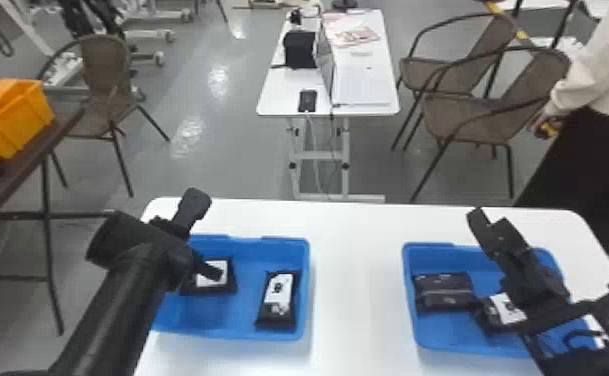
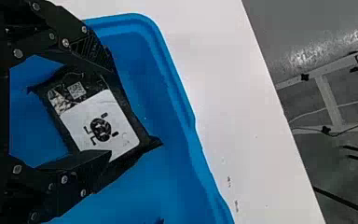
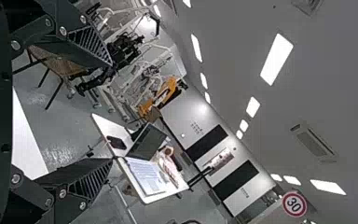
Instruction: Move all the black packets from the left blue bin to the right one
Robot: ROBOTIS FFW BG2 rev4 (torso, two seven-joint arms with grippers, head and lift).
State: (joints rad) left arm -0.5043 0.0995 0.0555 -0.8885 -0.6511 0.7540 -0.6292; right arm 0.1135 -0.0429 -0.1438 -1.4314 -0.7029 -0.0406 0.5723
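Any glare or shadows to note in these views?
Head view: glare patches on the floor, faint shadow by the near edge of the left blue bin; left wrist view: bright sheen on the floor; right wrist view: ceiling lights blown out white.

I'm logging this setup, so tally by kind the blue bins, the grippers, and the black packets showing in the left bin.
Blue bins: 2
Grippers: 2
Black packets showing in the left bin: 2
Total: 6

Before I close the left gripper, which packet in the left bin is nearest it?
The left-hand packet, lying beneath the open left gripper; the other packet lies farther right, beside the right wall of the bin.
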